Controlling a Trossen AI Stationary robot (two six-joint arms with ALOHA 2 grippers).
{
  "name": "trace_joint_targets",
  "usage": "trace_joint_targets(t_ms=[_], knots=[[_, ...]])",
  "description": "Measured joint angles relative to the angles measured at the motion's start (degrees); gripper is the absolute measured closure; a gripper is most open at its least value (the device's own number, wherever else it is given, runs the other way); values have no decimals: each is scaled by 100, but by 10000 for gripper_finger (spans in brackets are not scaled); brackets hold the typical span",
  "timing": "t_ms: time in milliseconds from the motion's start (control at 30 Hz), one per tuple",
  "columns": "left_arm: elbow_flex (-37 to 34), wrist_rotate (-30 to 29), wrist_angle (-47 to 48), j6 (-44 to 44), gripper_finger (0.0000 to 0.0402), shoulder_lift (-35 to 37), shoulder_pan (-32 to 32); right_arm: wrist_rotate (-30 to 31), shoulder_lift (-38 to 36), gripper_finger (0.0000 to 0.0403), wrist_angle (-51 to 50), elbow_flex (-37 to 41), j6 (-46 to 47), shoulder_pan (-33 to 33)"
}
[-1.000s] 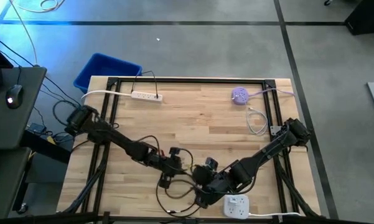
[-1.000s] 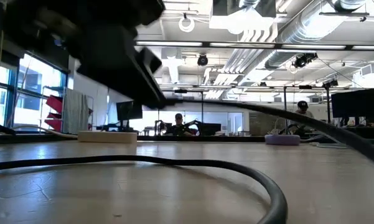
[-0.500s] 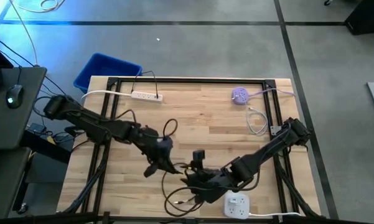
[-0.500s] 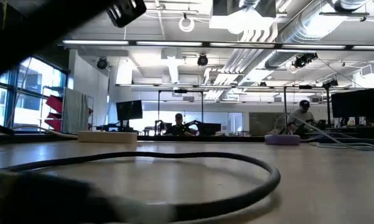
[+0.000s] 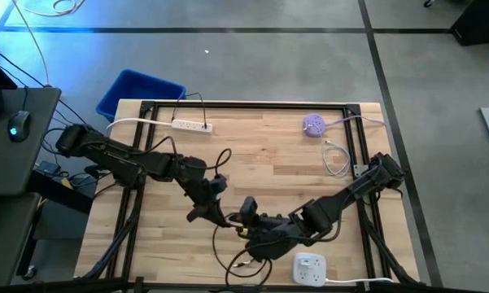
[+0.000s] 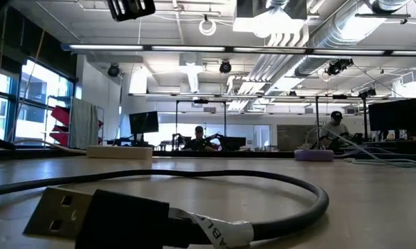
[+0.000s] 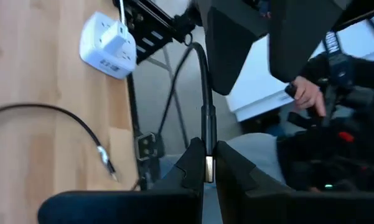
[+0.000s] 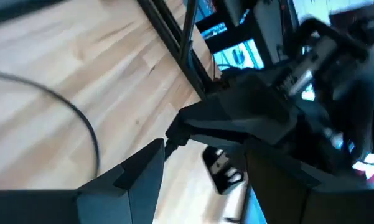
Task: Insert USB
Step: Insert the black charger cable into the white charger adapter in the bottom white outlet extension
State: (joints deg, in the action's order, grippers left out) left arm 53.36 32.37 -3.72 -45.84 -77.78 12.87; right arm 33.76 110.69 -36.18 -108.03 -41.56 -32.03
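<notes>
- Your left gripper (image 5: 205,210) reaches in from the table's left edge to mid-table, its fingers (image 7: 193,163) clamped on the black cable (image 7: 204,87) just behind a metal connector.
- Your right gripper (image 5: 246,213) stretches across from the right side, fingers apart, and sits just beside the left one.
- The USB plug (image 6: 59,211) lies flat on the wooden table (image 5: 277,146), its cable looping behind it.
- A white charger block (image 5: 309,268) sits near the front edge; a white power strip (image 5: 191,125) and a purple puck (image 5: 313,124) lie at the back.
</notes>
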Motion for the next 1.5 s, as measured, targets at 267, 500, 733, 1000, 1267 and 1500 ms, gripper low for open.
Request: trace_joint_targets(t_ms=[267, 500, 733, 1000, 1267, 1500], knots=[[-8, 435, -144, -512, 401, -2, -187, -19, 43, 199, 1, 1, -1159, 47], [-13, 591, -320, -662, 401, -7, -282, 143, 376, 199, 243, 4, -1612, 84], [-13, 580, -309, -709, 401, -8, -285, 1014, 598, 213, 667, 4, -1429, 32], [-13, 552, -310, -747, 401, -20, -281, 1139, 601, 313, 729, 4, -936, -29], [-13, 506, -53, -609, 394, -17, -280, 1101, 601, 398, 465, 7, -28, -35], [-13, 822, 8, -248, 352, -3, -272, 958, 552, 402, 39, 9, 1872, -53]])
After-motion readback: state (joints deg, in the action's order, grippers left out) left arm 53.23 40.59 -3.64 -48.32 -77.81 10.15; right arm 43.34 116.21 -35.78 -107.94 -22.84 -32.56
